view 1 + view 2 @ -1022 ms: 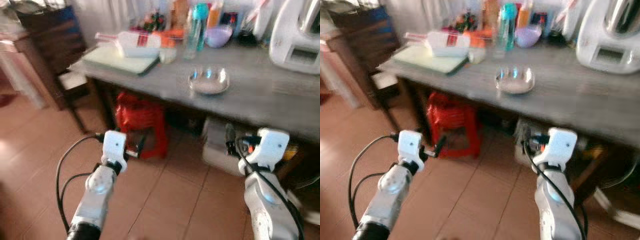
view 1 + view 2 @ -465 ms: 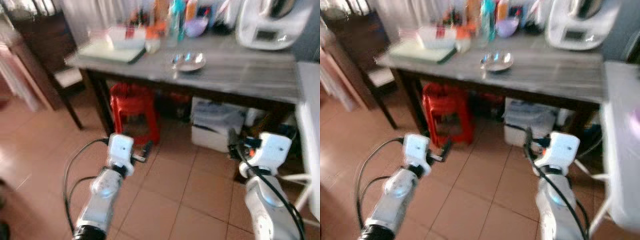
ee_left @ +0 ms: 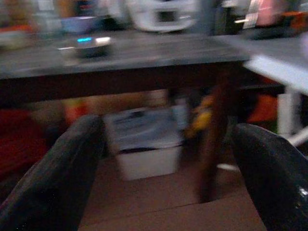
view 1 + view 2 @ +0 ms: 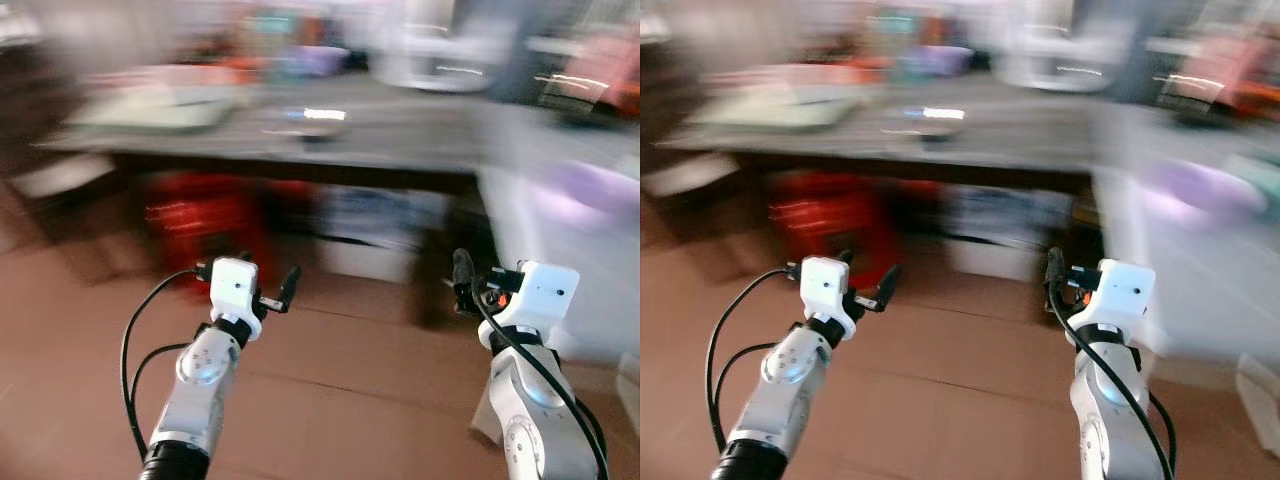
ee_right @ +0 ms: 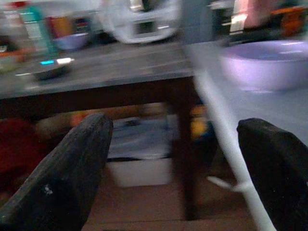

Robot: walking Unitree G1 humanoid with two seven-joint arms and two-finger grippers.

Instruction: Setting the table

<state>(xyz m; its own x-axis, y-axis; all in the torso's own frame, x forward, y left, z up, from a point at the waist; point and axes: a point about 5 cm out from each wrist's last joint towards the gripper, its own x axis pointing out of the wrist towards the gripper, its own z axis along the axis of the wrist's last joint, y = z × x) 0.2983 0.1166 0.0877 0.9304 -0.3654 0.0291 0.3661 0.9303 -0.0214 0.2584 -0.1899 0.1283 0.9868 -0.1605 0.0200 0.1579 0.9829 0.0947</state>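
The head views are blurred by motion. A small shiny bowl (image 4: 315,118) sits on a long grey table (image 4: 400,140) ahead. To the right, a lilac bowl (image 5: 267,65) rests on a white table (image 5: 216,96). My left gripper (image 4: 247,272) and my right gripper (image 4: 478,285) are held out over the floor, short of both tables. In the wrist views, the left gripper's fingers (image 3: 57,178) and the right gripper's fingers (image 5: 62,173) stand wide apart, open, with nothing between them.
The back of the grey table is crowded with bottles, a tray and a white appliance (image 3: 161,12). Under it stand a red stool (image 4: 195,215) and a white box (image 3: 144,149). Brown tiled floor (image 4: 340,400) lies between me and the tables.
The camera has swung right and the picture has blurred. The white table with the lilac bowl has come into view at the right. Both arms keep the same pose.
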